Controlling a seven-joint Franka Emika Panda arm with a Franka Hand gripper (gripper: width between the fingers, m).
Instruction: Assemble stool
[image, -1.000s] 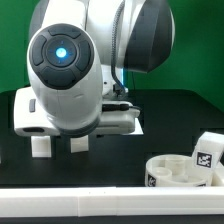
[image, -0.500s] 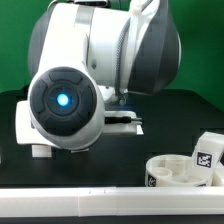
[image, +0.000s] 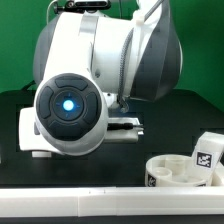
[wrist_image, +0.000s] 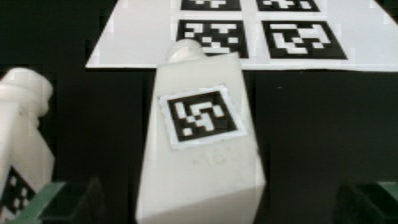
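My gripper (wrist_image: 214, 205) is spread wide astride the stool leg (wrist_image: 201, 120). Looks rigid, light plastic (probably slick); I'd pinch the flat sides mid-length.

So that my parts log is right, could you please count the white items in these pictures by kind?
Stool legs: 3 (two in the wrist view, the second beside the first; one by the seat)
Stool seat: 1
Marker board: 1
Long white bar: 1
Total: 6
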